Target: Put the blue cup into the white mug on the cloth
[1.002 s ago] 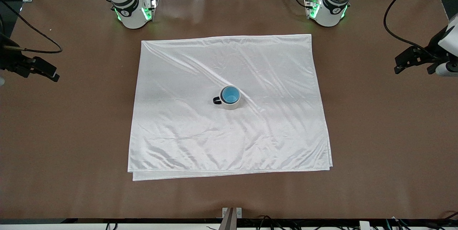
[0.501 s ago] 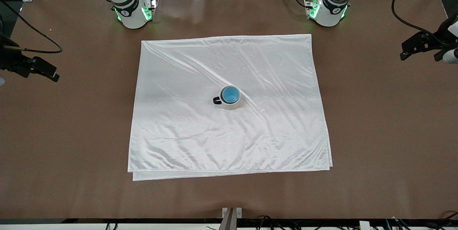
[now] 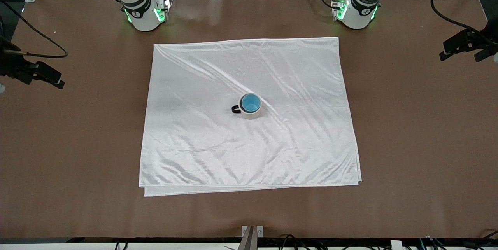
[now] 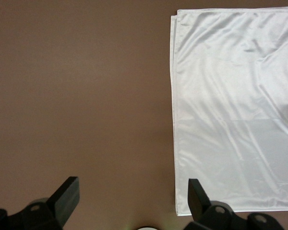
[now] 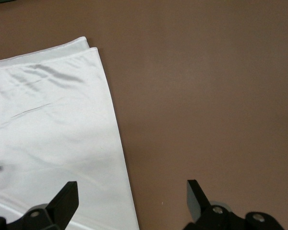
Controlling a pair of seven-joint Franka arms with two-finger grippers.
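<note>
The cup's [image 3: 251,103] outside is hidden down in the mug [image 3: 249,114], only the blue inside shows. Left wrist view clips the mug at 3 o'clock. Both arms run off frame, left gripper [image 3: 465,46] half cut.

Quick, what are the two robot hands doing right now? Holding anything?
Left hand: open, holding nothing, over bare table at the left arm's end.
Right hand: open, holding nothing, over bare table at the right arm's end.

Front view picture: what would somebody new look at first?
First the big shiny white cloth spread over the middle of the brown table. On it stands the white mug with the blue cup nested inside. Both end effectors are open over bare table: the left end effector at the left arm's end, the right end effector at the right arm's.
</note>
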